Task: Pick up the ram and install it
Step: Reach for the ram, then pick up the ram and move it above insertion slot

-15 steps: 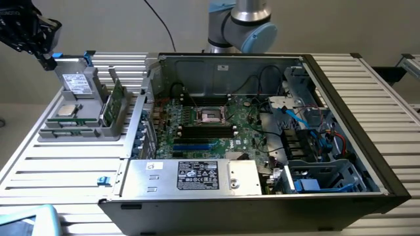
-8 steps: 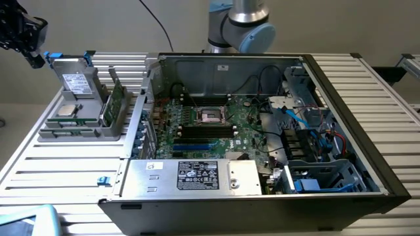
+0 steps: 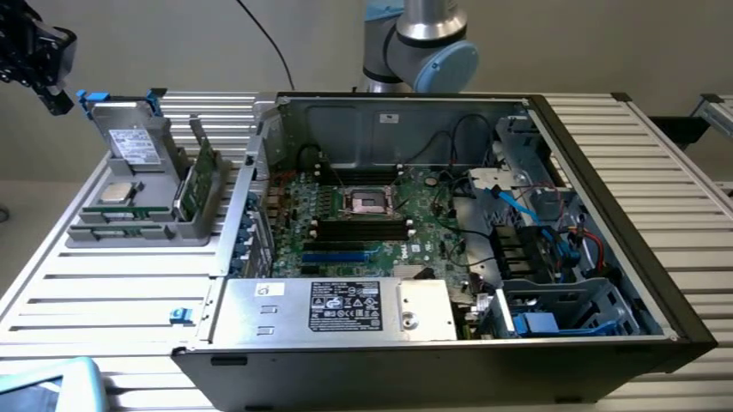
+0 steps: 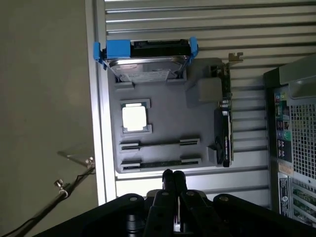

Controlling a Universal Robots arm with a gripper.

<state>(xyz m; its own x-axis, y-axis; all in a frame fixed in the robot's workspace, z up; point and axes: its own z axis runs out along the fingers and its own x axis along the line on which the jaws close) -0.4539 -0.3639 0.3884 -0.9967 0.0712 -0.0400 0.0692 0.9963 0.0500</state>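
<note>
Jaws: pressed together, empty.
Gripper (image 4: 173, 175): hovering near tray (image 4: 168, 118).
Ram (image 4: 160, 163): nearer of 2 sticks, long axis crosswise to gripper.

Plain beige wall (image 3: 172, 43) behind a ribbed, pale metal table (image 3: 115, 296).

One grey plastic parts holder (image 3: 137, 237) sits at nine o'clock in the exterior view, and it carries two long, narrow green ram sticks (image 4: 160, 143), one square silvery processor chip (image 4: 134, 118), one silver metal hard drive in a blue plastic bracket (image 4: 148, 74) and one wider green circuit card (image 3: 204, 182). One open black computer case (image 3: 458, 369) lies at the centre, holding one green motherboard (image 3: 430, 225) and one silver power supply box (image 3: 332, 307) at six o'clock. One grey and blue robot arm (image 3: 424, 43) stands at twelve o'clock
</note>
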